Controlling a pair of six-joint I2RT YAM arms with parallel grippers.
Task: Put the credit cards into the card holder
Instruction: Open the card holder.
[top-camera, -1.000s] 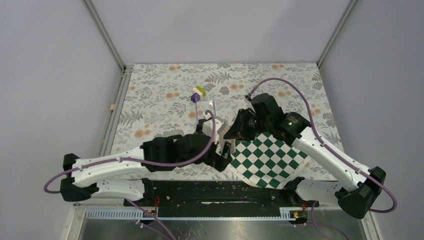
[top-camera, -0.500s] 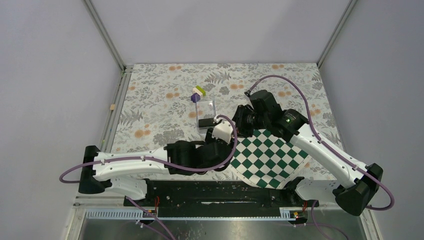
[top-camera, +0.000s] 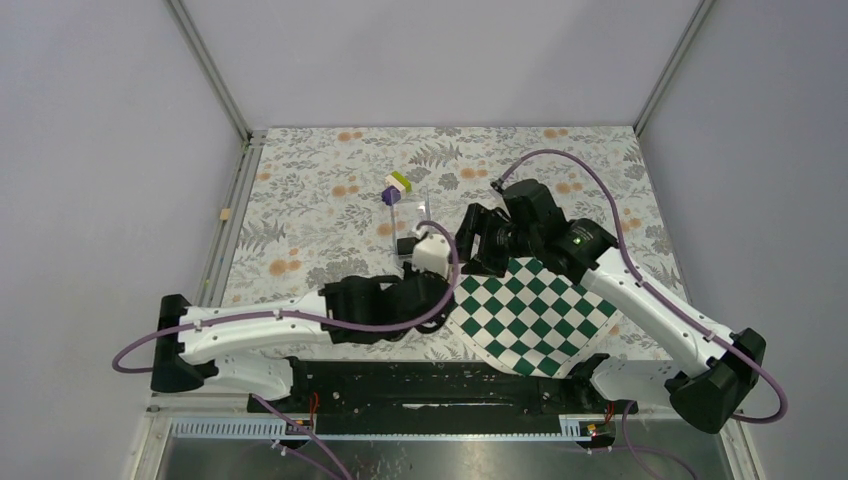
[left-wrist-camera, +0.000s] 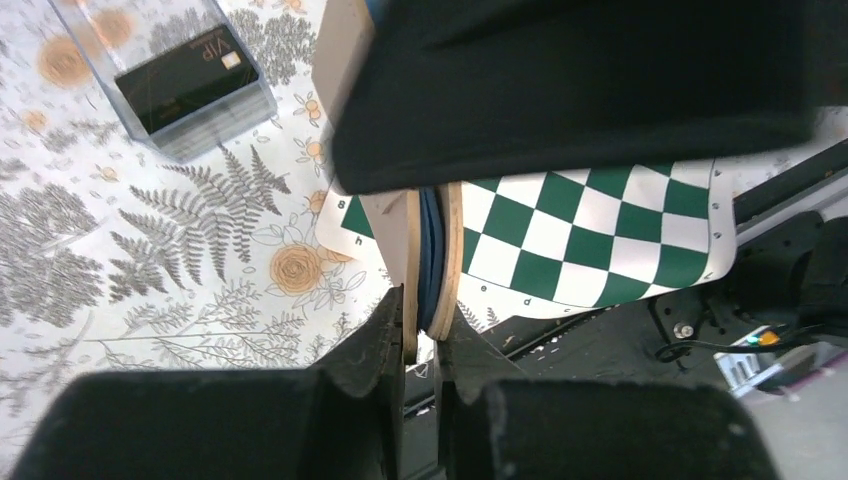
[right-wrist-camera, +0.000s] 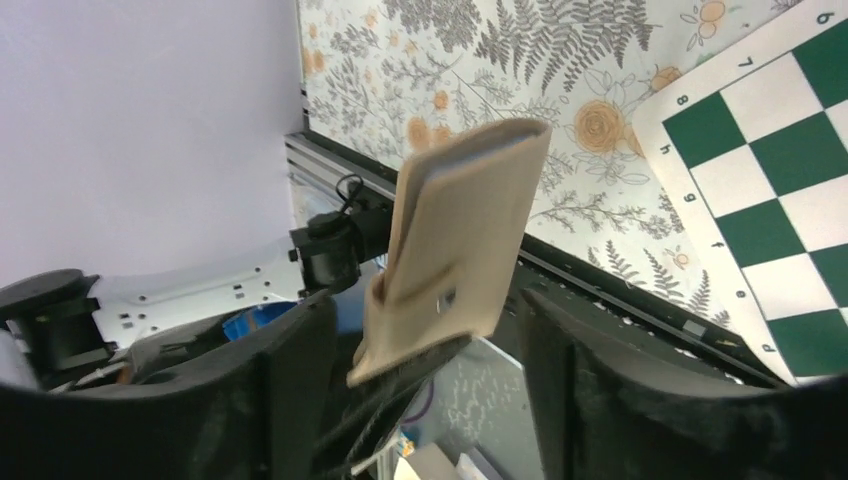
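The left pincer (left-wrist-camera: 420, 335) is clenched on the near edge of the tan folding card holder (left-wrist-camera: 400, 260). The holder is folded almost shut with its blue lining showing, and it runs edge-on from 6 to 12 o'clock above the floral tabletop (left-wrist-camera: 150, 260). The right pincer (right-wrist-camera: 425, 300) stands released either side of it. At 10 o'clock, a clear plastic case (left-wrist-camera: 215, 135) holds a black credit card (left-wrist-camera: 185, 80).

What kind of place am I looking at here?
Probably a robot test booth: two arms bolted to a table, plain grey walls on metal rails, and props like a checkerboard and wallet.

Left hand (left-wrist-camera: 420, 345) pinches card holder (left-wrist-camera: 452, 240)
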